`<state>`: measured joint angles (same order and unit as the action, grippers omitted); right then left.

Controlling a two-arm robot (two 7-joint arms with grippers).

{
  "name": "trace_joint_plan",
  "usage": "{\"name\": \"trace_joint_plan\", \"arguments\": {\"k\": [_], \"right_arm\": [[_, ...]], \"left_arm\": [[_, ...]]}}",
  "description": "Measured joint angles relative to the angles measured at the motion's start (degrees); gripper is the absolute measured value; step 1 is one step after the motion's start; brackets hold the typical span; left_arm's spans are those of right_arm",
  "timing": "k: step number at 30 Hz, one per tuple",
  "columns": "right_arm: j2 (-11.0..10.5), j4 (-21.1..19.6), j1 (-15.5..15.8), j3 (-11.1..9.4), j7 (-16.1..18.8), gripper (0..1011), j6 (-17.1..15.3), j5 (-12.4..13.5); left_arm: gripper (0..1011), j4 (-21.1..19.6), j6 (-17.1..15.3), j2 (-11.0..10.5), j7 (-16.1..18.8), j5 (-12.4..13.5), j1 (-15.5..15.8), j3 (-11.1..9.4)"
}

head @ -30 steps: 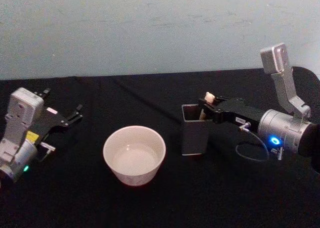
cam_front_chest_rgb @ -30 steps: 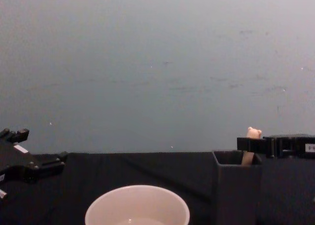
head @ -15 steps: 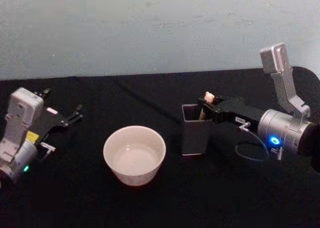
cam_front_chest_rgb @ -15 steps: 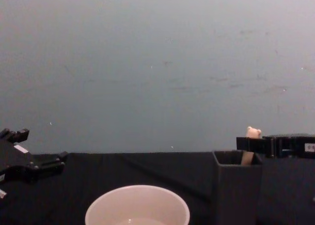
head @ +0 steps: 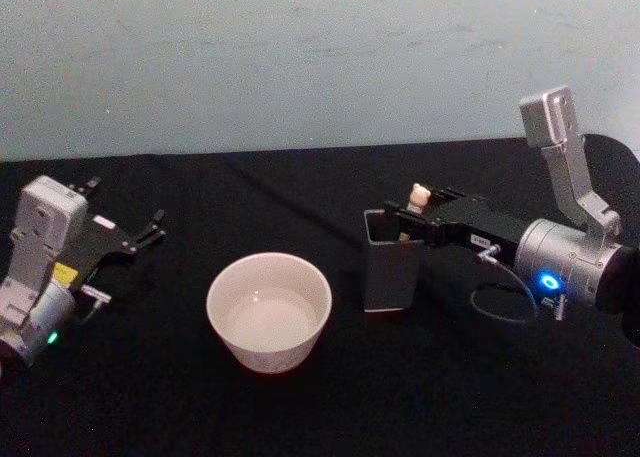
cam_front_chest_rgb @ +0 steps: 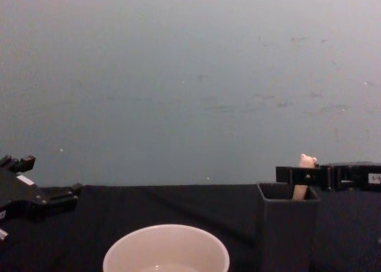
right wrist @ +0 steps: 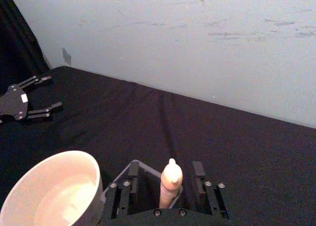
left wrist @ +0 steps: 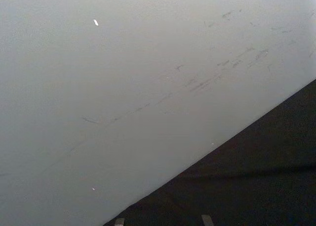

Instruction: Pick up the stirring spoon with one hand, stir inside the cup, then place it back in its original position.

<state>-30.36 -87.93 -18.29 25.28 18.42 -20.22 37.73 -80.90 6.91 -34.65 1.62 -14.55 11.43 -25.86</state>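
Spoon [head: 419,195] stands upright in the holder [head: 389,267], its beige bear-topped handle poking above the rim; the bowl and neck are hidden inside. The holder sits on the black table [head: 300,397], just to the right of the cup [head: 269,310], the two near but apart. The cup is cream-white and appears to hold some clear liquid.

The right gripper [head: 412,215] reaches in from the right, level with the top of the holder. In the right wrist view its two fingers [right wrist: 199,172] flank the handle [right wrist: 170,182] with a clear gap on each side, so the jaws are spread and not gripping. From the chest view the fingers [cam_front_chest_rgb: 297,175] cross in front of the handle just under the bear head [cam_front_chest_rgb: 307,160], right above the holder's rim [cam_front_chest_rgb: 286,191].

The left gripper [head: 128,229] is parked at the far left of the table, well apart from the cup, its fingers spread and holding nothing. It shows in the chest view at the left edge [cam_front_chest_rgb: 44,191] and far off in the right wrist view [right wrist: 39,95].

A pale wall [head: 300,57] stands behind the table.
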Motion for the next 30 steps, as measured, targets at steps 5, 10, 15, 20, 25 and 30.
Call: {"name": "trace_joint_plan", "arguments": {"k": [5,10,15,20,25,30], "right_arm": [[0.00,0.02,0.00,0.00,0.00,816,0.00,0.00],[0.00,0.03,0.00,0.00,0.00,938,0.00,0.00],[0.05,-0.06,0.03,-0.08,-0.11,1002,0.14,-0.07],[0.42,-0.87,0.34,-0.91,-0.64,1002,1.05,-0.20],[2.05,-1.82,0.58,-3.29,-3.05,1002,3.69,-0.20],[4.55,-2.31,0.94,-6.00,-8.01,1002,7.01,-1.49]], "left_arm": [[1001,0.00,0.00,0.00,0.00,0.00,0.00,0.00],[1001,0.00,0.00,0.00,0.00,0.00,0.00,0.00],[1001,0.00,0.00,0.00,0.00,0.00,0.00,0.00],[1001,0.00,0.00,0.00,0.00,0.00,0.00,0.00],[1001,0.00,0.00,0.00,0.00,0.00,0.00,0.00],[1001,0.00,0.00,0.00,0.00,0.00,0.00,0.00]]}}
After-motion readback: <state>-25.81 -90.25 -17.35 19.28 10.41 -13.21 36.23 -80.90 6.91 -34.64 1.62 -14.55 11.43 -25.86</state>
